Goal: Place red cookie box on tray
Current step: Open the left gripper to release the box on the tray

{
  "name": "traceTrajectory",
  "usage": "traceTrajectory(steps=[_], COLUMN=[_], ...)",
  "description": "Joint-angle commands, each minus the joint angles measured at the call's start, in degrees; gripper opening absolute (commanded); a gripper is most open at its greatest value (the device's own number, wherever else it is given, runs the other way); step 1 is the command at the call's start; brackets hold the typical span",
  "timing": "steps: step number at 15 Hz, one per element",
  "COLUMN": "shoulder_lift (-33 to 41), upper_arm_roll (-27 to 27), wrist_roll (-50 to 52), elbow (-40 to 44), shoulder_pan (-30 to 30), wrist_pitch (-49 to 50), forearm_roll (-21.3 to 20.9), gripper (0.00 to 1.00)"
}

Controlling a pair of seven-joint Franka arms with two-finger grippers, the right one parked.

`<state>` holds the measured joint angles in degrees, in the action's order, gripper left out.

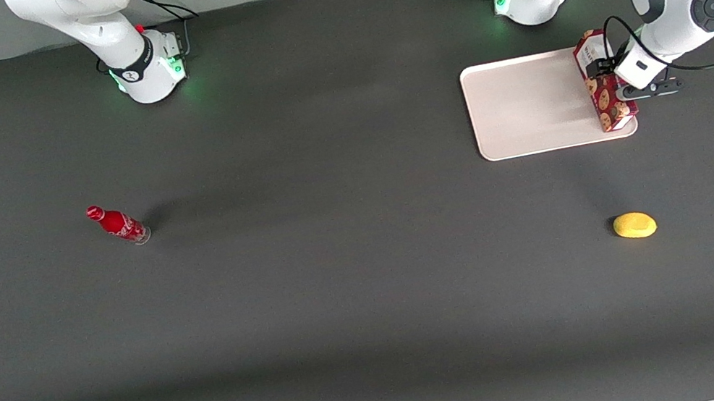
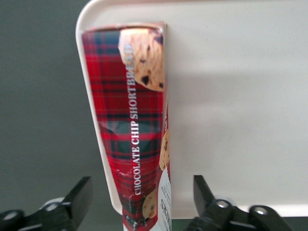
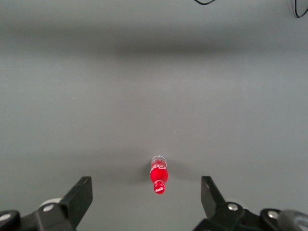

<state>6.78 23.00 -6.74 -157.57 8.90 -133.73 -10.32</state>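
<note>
1. The red cookie box (image 1: 603,85) is in the right part of the front view. It stands on its long thin side on the tray (image 1: 524,105), right along the tray's edge nearest the working arm.
2. In the left wrist view, the red cookie box (image 2: 137,125) sits just inside the rim of the tray (image 2: 240,96). Dark table shows next to the rim.
3. The gripper (image 1: 605,68) is up by the top of the box. In the left wrist view the gripper (image 2: 139,202) has a finger on each side of the box, and I can see a gap between each finger and the box. So the fingers are spread apart and let go, not squeezing anything.
4. I think the box is already placed, and the step now is to move away.
5. To do it well, the arm should go straight up. The fingers should stay wide so they do not bump the box.
6. The box is tall and thin and very near the rim. A small push could tip it off the tray.
7. The bottom end of the box is cut off in the wrist view. In the front view, the gripper covers part of the box top.
8. I cannot tell if the box sits flat or rests a bit on the rim.
9. A small red bottle (image 1: 118,225) and a yellow thing (image 1: 634,225) sit well apart from the tray.
</note>
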Motion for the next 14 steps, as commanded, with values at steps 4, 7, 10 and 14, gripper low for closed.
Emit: traceTrajectory(steps=[4,7,10,14], shoulder_lift=[2.4,3.3,2.0,-5.1], upper_arm_roll=[-3.6,-5.7,-10.7,-16.4], wrist_roll=[1.3,1.4,1.1,1.0], elbow=[14.8,24.3,37.5,57.3], shoulder_pan=[0.9,0.9,0.9,1.1], wrist_pitch=[17.2,25.9,33.4,42.8], forearm_roll=[-0.9,-0.2,-0.1,1.7], gripper=[1.0,1.0,1.0,1.0])
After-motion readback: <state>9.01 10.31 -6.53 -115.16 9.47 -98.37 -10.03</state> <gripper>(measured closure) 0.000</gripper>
